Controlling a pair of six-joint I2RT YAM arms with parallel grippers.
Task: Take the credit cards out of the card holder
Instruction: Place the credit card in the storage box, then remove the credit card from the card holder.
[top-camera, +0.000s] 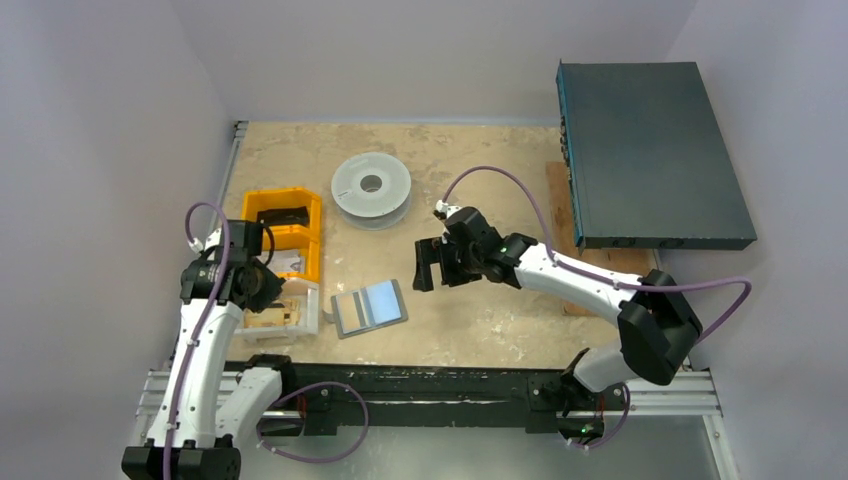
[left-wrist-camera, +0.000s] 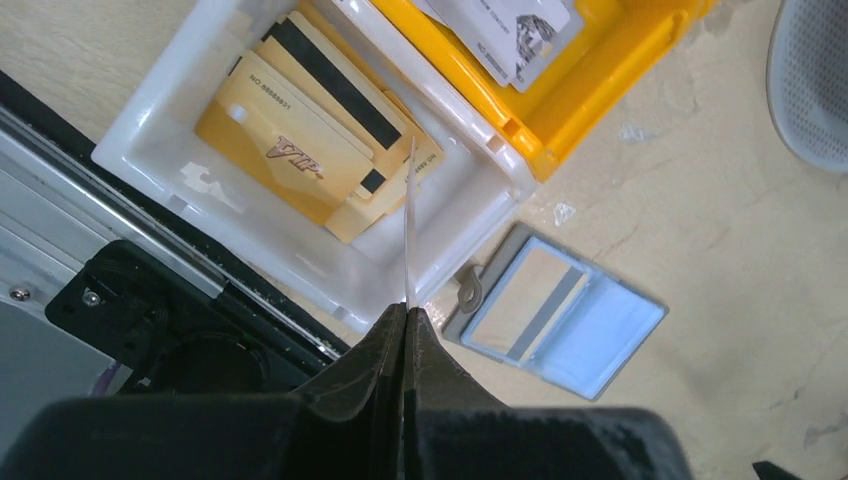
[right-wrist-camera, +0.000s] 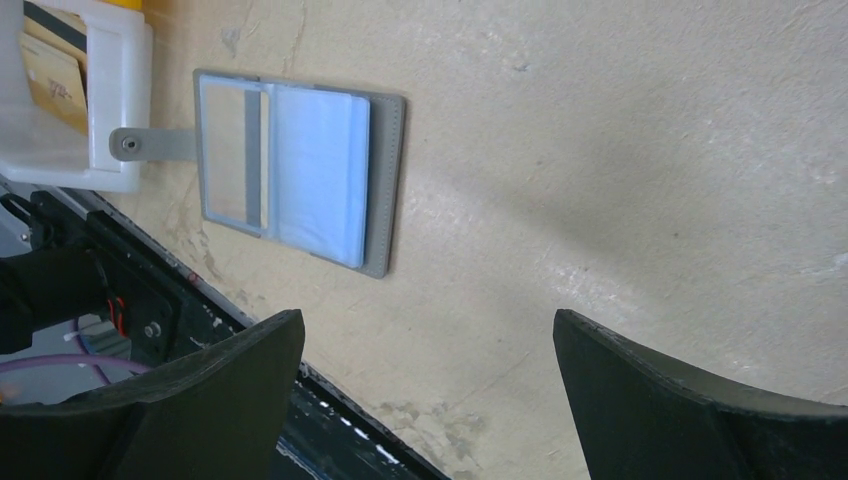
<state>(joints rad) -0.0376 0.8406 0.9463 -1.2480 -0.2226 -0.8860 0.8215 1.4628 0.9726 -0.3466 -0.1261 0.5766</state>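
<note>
The slate-grey card holder (top-camera: 370, 307) lies open and flat on the table, with a beige card with a grey stripe (left-wrist-camera: 530, 300) showing in its left pocket. It also shows in the left wrist view (left-wrist-camera: 555, 312) and the right wrist view (right-wrist-camera: 290, 170). My left gripper (left-wrist-camera: 408, 308) is shut on a thin card (left-wrist-camera: 409, 220) seen edge-on, held above the white bin (left-wrist-camera: 150, 130). In the top view my left gripper (top-camera: 265, 290) is left of the holder. My right gripper (top-camera: 428, 265) is open and empty above bare table, right of the holder (right-wrist-camera: 425, 320).
The white bin (top-camera: 290, 318) holds several gold cards (left-wrist-camera: 290, 130). Yellow bins (top-camera: 285, 215) behind it hold a black item and white cards (left-wrist-camera: 510, 30). A pale grey spool (top-camera: 371, 185) stands further back. A dark flat box (top-camera: 650, 150) sits at the back right.
</note>
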